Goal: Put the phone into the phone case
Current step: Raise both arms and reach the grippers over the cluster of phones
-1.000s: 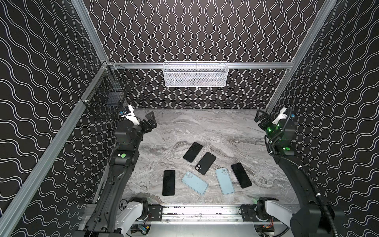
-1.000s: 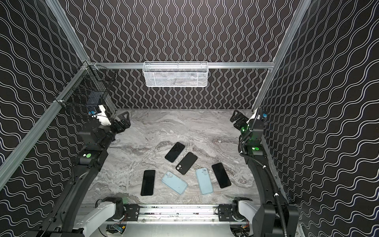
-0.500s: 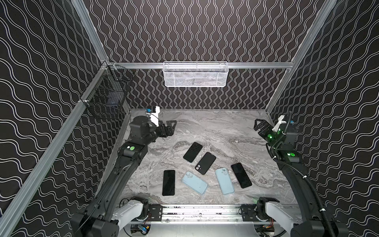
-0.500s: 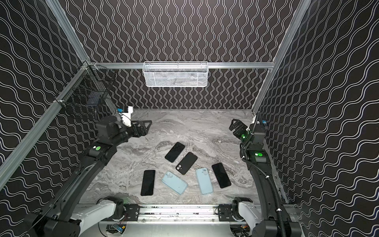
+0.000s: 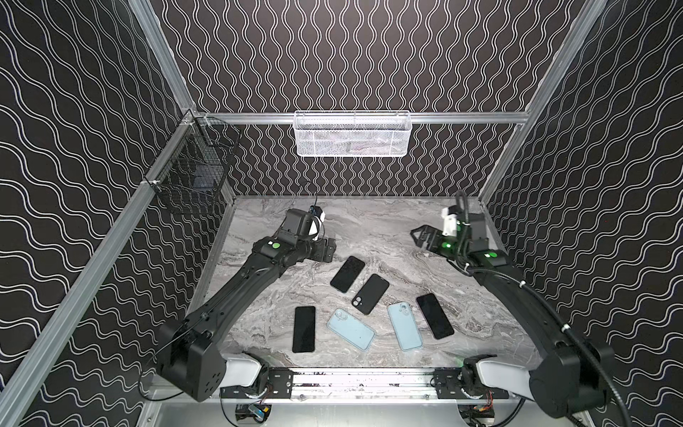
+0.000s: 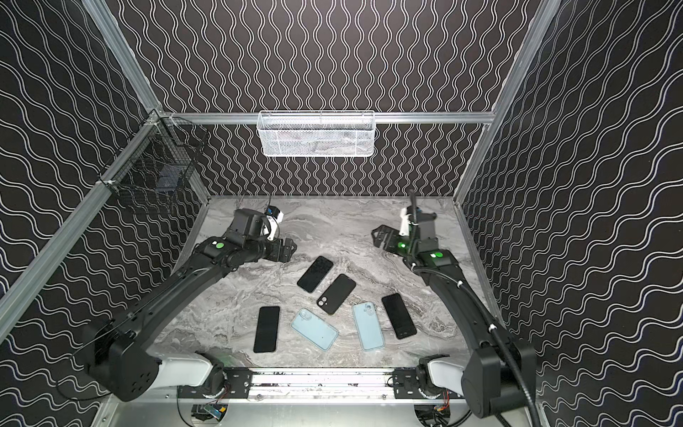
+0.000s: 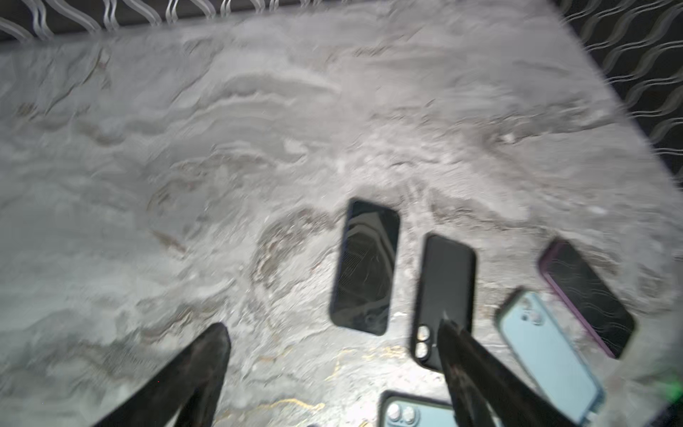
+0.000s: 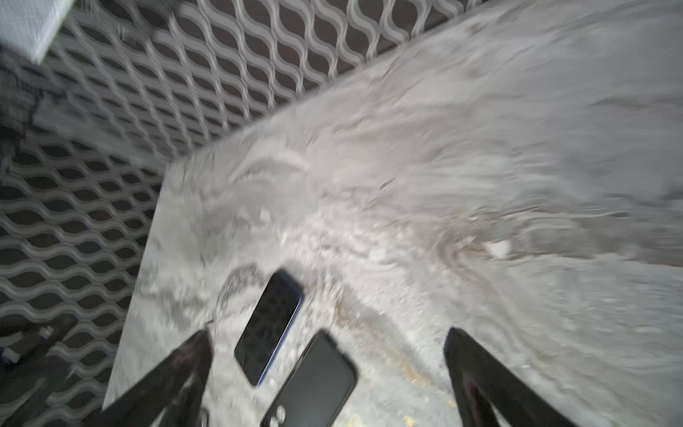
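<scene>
My left gripper (image 7: 331, 321) and right gripper (image 8: 329, 331) gape empty; the phone (image 5: 347, 274) lies diagonally, parallel beside the black phone case (image 5: 370, 294), bare tabletop (image 5: 388, 229) beyond.

Black wavy-lined walls (image 5: 351, 55), grey marbled tabletop (image 5: 369, 229), white mesh basket (image 5: 351, 136), black wire basket (image 5: 192, 177)

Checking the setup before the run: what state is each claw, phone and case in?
left claw: open, empty.
right claw: open, empty.
far black phone: flat, screen up.
black case: flat, camera end showing.
near-left black phone: flat, screen up.
left blue case: flat, untouched.
right blue case: flat, untouched.
purple-edged phone: flat, screen up.
</scene>
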Robot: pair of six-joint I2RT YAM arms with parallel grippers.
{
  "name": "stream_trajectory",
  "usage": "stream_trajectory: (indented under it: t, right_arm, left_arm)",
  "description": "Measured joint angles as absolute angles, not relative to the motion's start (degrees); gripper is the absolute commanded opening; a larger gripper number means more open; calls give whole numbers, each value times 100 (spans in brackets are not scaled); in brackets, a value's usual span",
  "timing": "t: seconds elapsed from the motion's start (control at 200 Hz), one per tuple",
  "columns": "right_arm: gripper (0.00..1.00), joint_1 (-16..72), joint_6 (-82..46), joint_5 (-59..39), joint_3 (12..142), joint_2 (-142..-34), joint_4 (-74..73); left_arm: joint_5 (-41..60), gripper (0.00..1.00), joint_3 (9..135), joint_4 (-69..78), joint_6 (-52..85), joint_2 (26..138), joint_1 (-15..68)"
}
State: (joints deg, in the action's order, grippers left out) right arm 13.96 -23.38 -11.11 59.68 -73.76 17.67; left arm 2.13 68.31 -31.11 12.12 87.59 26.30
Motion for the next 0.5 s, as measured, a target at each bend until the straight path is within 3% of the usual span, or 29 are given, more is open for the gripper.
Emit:
stream_trajectory:
  t: [0.495]
  right_arm:
    - [100, 1984, -2036, -722, 6106, -7673, 2198]
  left_arm:
    - [134, 88, 6195, -3326, 2405, 8674, 2244]
